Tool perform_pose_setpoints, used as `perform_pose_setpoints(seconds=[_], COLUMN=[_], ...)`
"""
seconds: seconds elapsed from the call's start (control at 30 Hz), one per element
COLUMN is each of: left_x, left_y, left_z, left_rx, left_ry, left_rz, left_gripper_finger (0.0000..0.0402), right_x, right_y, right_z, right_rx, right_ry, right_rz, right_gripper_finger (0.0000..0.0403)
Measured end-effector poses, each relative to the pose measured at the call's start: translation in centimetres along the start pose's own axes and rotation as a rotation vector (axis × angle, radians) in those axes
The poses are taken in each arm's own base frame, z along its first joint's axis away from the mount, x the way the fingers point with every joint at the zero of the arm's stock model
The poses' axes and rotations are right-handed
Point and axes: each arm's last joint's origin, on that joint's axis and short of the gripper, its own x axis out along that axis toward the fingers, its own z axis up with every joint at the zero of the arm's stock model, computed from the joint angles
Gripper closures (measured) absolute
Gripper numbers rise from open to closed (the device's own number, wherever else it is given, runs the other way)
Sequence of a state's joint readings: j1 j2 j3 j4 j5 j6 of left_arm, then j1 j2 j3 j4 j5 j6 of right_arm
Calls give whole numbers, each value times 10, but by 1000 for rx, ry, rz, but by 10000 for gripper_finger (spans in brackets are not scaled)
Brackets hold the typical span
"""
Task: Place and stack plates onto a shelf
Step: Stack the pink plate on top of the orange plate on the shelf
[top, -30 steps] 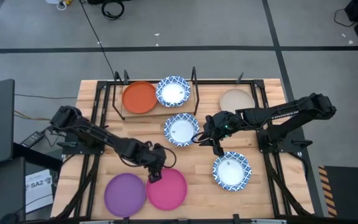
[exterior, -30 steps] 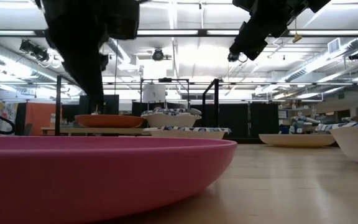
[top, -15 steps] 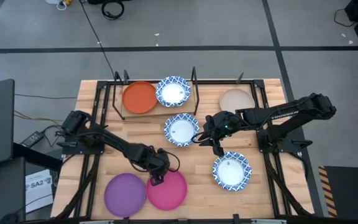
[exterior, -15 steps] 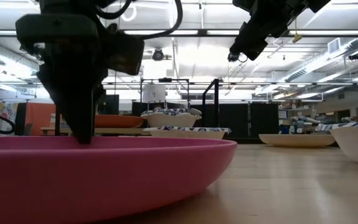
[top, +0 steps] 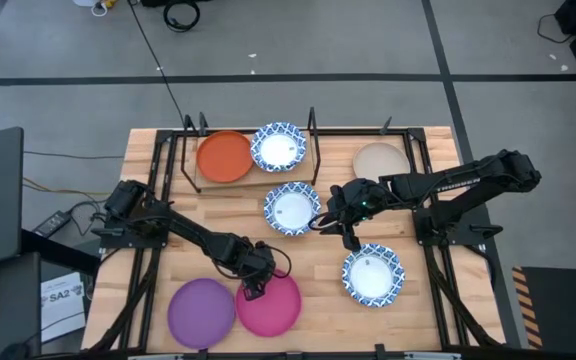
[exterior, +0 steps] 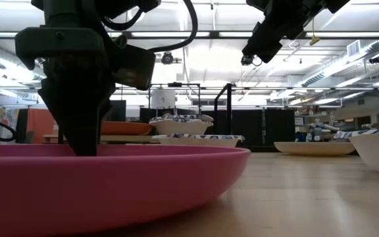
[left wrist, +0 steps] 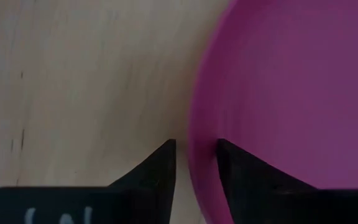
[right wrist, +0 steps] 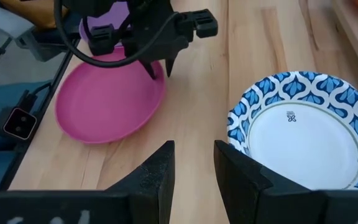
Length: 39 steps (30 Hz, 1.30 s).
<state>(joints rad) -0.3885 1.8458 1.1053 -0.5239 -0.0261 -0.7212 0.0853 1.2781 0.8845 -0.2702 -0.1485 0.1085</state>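
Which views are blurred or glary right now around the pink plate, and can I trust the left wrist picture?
Left wrist view: soft, too close, but the pink plate rim shows between the left pincer fingers. Low view: ceiling lights glare behind, leaving that pincer a dark silhouette; the near rim is blurred. High view: even light, sharp. Right wrist view: clear.
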Motion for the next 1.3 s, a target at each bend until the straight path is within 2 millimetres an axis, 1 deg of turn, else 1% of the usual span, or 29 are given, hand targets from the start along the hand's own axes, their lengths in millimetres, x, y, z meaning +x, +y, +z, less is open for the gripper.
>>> perform_pose_setpoints(seconds=[0.33, 0.43, 0.67, 0.87, 1.07, 1.3], left_x=[0, -1, -1, -7, -23, -48], left_y=[1, 1, 4, 9, 15, 26], left_z=[2, 4, 11, 16, 22, 28], left_rx=[-9, -15, -34, -42, -33, -14], left_ry=[10, 16, 20, 9, -29, -66], left_rz=[-29, -55, -112, -130, -147, -180], left_gripper_finger=[355, 370, 379, 381, 381, 381], right_x=[0, 0, 0, 0, 0, 0], right_y=[0, 0, 0, 0, 0, 0], right_z=[0, 0, 0, 0, 0, 1], right_rx=[-7, -7, -7, -7, -8, -9], right_ry=[-1, 0, 0, 0, -2, -5], right_rz=[-1, -1, -1, -1, -1, -1], right_gripper_finger=[285, 285, 285, 285, 285, 285])
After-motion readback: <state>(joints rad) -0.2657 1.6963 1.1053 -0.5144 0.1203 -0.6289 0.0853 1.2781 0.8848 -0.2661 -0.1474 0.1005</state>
